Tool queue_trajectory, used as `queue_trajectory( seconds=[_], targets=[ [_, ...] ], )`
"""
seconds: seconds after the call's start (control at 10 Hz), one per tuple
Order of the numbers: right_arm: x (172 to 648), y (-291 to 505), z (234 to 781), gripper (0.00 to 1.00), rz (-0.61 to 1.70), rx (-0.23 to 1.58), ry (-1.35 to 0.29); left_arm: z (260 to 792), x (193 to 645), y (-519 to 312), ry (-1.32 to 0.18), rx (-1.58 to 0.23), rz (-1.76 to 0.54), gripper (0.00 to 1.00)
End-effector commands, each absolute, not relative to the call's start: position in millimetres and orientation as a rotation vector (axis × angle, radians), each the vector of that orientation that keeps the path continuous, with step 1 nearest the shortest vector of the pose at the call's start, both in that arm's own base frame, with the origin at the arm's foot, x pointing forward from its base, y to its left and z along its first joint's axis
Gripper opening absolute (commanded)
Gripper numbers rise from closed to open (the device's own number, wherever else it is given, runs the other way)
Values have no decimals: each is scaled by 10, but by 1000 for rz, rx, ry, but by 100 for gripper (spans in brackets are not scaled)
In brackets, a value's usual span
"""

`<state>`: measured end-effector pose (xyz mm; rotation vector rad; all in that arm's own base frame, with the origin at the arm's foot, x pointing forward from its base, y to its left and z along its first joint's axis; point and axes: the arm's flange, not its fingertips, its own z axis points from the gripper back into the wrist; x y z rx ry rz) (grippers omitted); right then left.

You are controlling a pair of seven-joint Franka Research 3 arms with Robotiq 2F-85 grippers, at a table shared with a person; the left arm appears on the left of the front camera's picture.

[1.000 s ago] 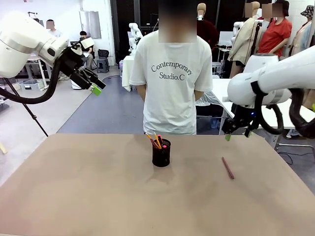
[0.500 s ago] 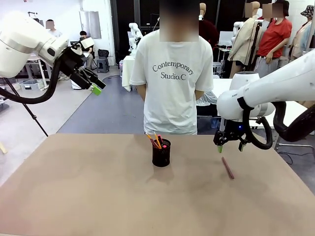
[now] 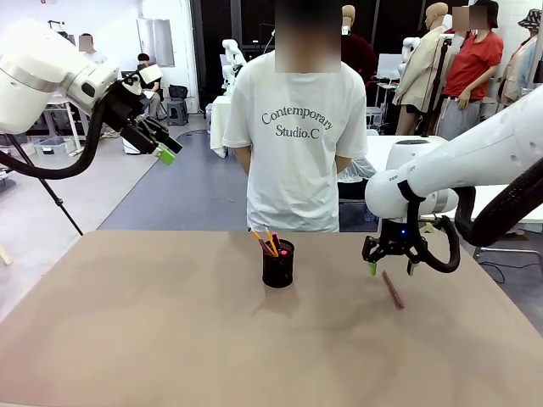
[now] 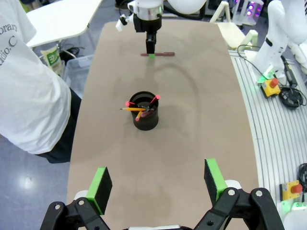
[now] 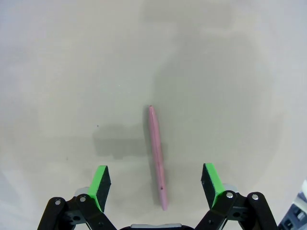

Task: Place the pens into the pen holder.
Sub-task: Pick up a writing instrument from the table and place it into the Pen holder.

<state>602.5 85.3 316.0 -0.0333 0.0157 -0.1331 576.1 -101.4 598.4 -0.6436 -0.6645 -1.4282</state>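
A dark reddish-brown pen (image 3: 392, 289) lies flat on the brown table, right of the middle. My right gripper (image 3: 389, 270) hangs open just above its far end, pointing down. In the right wrist view the pen (image 5: 157, 157) lies between my open green pads (image 5: 100, 184), apart from both. The black mesh pen holder (image 3: 277, 264) stands upright mid-table with several pens in it, red-pink and yellow-orange ends sticking out. My left gripper (image 3: 166, 148) is open and empty, held high at the far left. From the left wrist view the holder (image 4: 145, 111) stands well below.
A person in a white T-shirt (image 3: 294, 127) stands at the table's far edge, right behind the holder, hands behind the back. The brown tabletop (image 3: 170, 322) spreads wide in front and to the left.
My right arm has come down to just over the loose pen. The left arm, holder and person have stayed still.
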Motion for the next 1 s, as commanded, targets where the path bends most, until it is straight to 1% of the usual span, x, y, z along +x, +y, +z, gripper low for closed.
queue_trajectory(
  seconds=[0.0, 0.1, 0.4, 0.6, 0.9],
  targets=[
    [6128, 890, 3168, 100, -114, -41, 45, 5992, 5755, -1007, -660, -649, -1426, 100],
    [6025, 853, 3160, 100, -133, -33, 16, 5992, 5755, -1007, -660, -649, -1426, 100],
    [6025, 859, 3106, 100, -134, -35, 30, 5992, 5755, -1007, -660, -649, -1426, 100],
    [6126, 850, 3048, 100, -138, -25, -5, 5992, 5755, -1007, -660, -649, -1426, 100],
    [6181, 841, 3016, 100, -133, -22, -2, 5992, 5755, -1007, -660, -649, -1426, 100]
  ],
)
